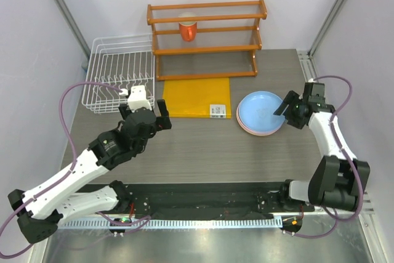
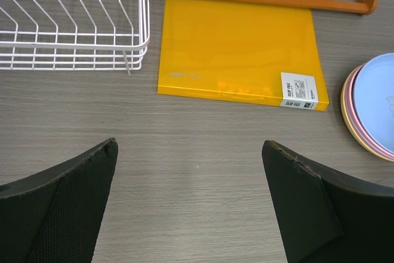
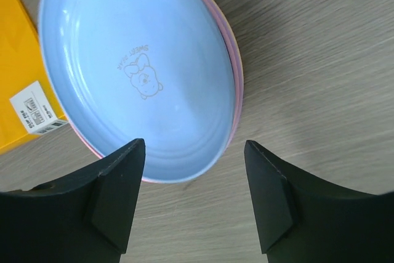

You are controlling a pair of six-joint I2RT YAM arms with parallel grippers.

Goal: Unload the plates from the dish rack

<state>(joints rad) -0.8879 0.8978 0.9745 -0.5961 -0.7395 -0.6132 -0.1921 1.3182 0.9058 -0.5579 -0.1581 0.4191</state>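
The plates (image 1: 261, 113) lie in one stack on the right of the table. A light blue plate (image 3: 135, 72) is on top, with pink and peach rims showing beneath it. My right gripper (image 3: 194, 143) hangs open just off the stack's near rim, its jaws apart and gripping nothing; in the top view the right gripper (image 1: 284, 106) is at the stack's right edge. The white wire dish rack (image 1: 117, 78) stands at the back left with no plate showing in it. My left gripper (image 1: 145, 114) is wide open over bare table in front of the dish rack (image 2: 74, 23).
A yellow folder (image 1: 197, 97) lies flat between the rack and the plates, with its label at the front right corner. Behind it stands an orange wooden shelf (image 1: 206, 41) holding an orange cup (image 1: 188, 29). The stack (image 2: 375, 103) shows at the left wrist view's right edge.
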